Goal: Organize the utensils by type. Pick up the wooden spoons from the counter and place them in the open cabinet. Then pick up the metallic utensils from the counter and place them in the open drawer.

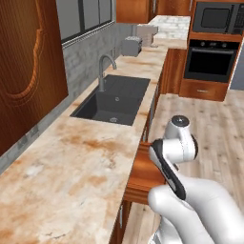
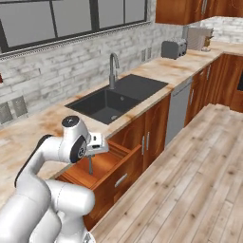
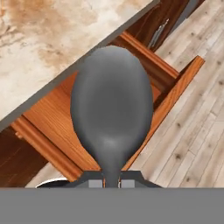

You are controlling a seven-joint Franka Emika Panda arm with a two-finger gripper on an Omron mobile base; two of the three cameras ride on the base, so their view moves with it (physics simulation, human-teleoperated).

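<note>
The robot's gripper (image 2: 90,159), pinching a dark metal spoon (image 3: 112,113) by its handle, hangs it bowl-down over the open drawer (image 2: 107,163) below the marbled counter (image 1: 71,162), seemingly poised to drop it in.

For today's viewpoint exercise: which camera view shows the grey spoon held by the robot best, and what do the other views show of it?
The hand view: the grey metal spoon shows its oval bowl large, above the open reddish-brown wood drawer. The right base view shows it as a thin dark sliver hanging from the gripper over that drawer. In the left base view, the arm covers it.
</note>
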